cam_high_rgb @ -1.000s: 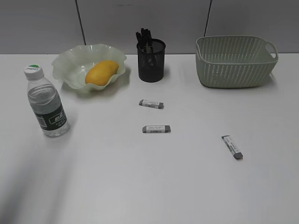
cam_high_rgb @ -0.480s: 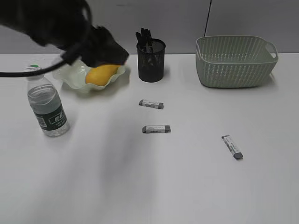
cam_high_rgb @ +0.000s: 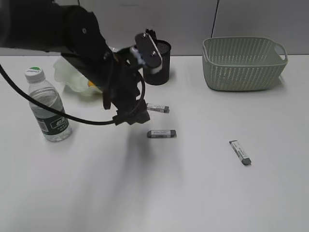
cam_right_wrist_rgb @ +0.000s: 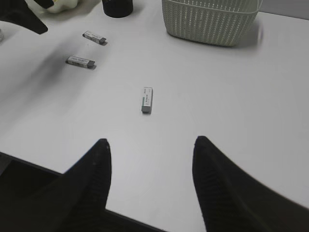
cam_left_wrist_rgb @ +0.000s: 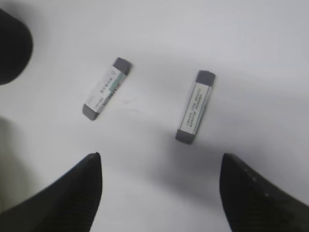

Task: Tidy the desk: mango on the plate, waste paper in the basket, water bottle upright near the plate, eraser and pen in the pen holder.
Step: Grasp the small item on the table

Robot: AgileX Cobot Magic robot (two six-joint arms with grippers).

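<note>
My left gripper (cam_high_rgb: 131, 117) hangs open just left of two grey erasers (cam_high_rgb: 161, 133) (cam_high_rgb: 158, 108); the left wrist view shows both erasers (cam_left_wrist_rgb: 106, 88) (cam_left_wrist_rgb: 195, 106) ahead of its empty gripper (cam_left_wrist_rgb: 161, 157). A third eraser (cam_high_rgb: 240, 152) lies at the right, in front of my open, empty right gripper (cam_right_wrist_rgb: 151, 140). The arm hides most of the plate (cam_high_rgb: 65, 72) and the mango (cam_high_rgb: 91, 83). The water bottle (cam_high_rgb: 47, 108) stands upright at the left. Black pens (cam_high_rgb: 149, 35) stand in the pen holder (cam_high_rgb: 158, 72). The basket (cam_high_rgb: 244, 63) is at the back right. No waste paper is in view.
The left arm (cam_high_rgb: 72, 38) and its cable span the table's left half, from the back left to the middle. In the right wrist view the third eraser (cam_right_wrist_rgb: 147, 99) lies on bare white table, with the basket (cam_right_wrist_rgb: 210, 19) beyond it.
The left arm came in from the upper left, passed over the plate and moved down and right to the two middle erasers. Nothing on the table has shifted.
</note>
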